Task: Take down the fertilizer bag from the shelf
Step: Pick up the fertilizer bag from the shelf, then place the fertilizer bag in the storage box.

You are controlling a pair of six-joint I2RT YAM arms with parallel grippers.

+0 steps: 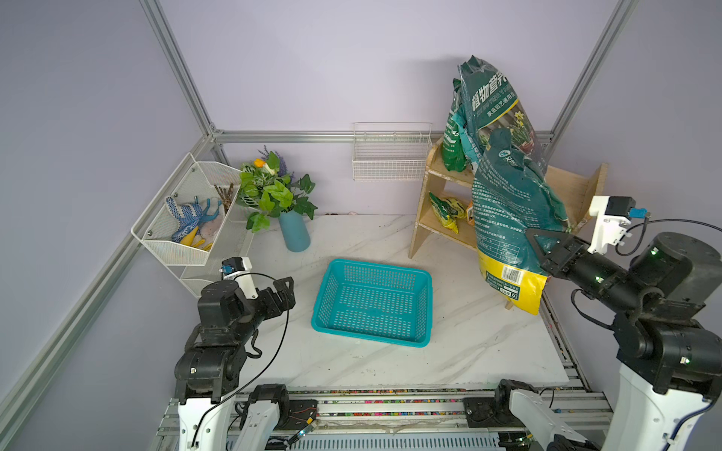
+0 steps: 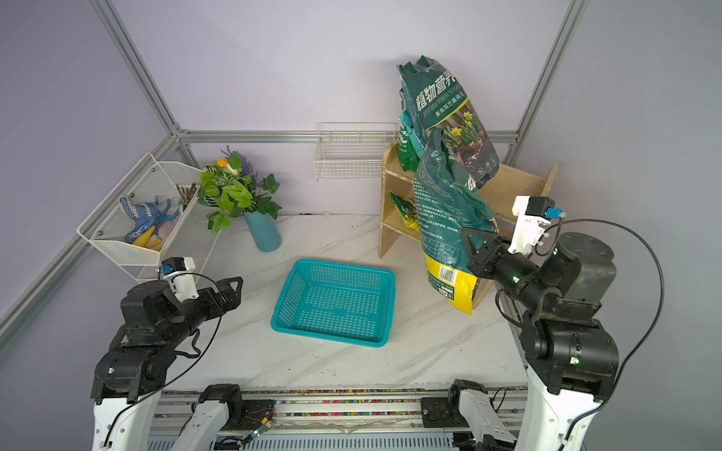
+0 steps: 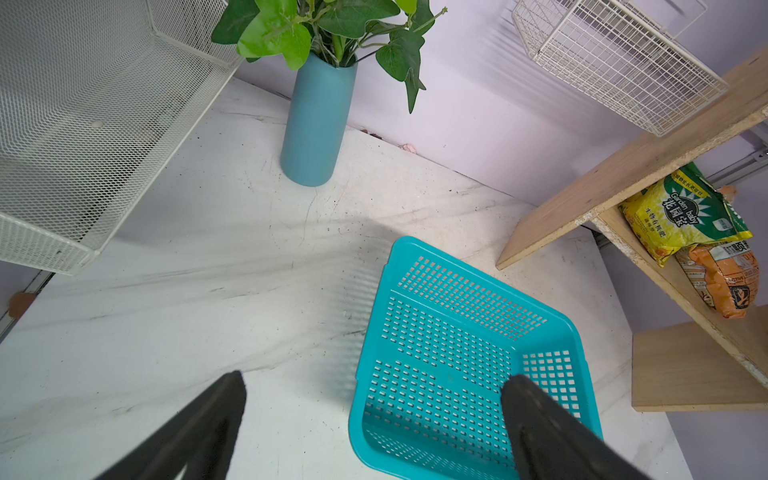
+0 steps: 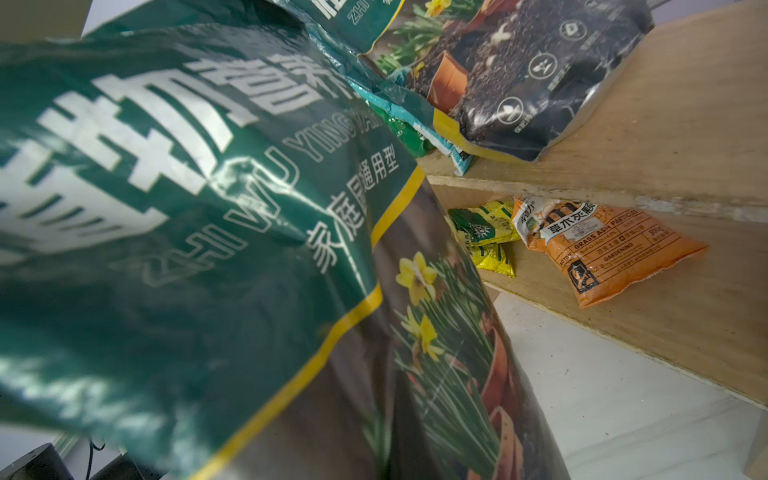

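Right gripper [image 1: 533, 239], closest to the lens at the end of its arm, is clamped on the side edge of the fertilizer bag [image 1: 512, 211]. The bag hangs off the top tier in front of the shelf [image 1: 574, 187]. Its yellow bottom hangs in the air, well above the table [image 1: 469, 351]. Left gripper [image 1: 287, 287] hovers empty, jaws apart, near the teal basket [image 1: 375, 304].

Three things could go wrong. The thin pinch may slip on a heavy, slack bag. The bag's crumpled top rises just beside a second green bag [image 1: 490, 97] on the top tier and could drag it over. The bottom corner could snag on the shelf.
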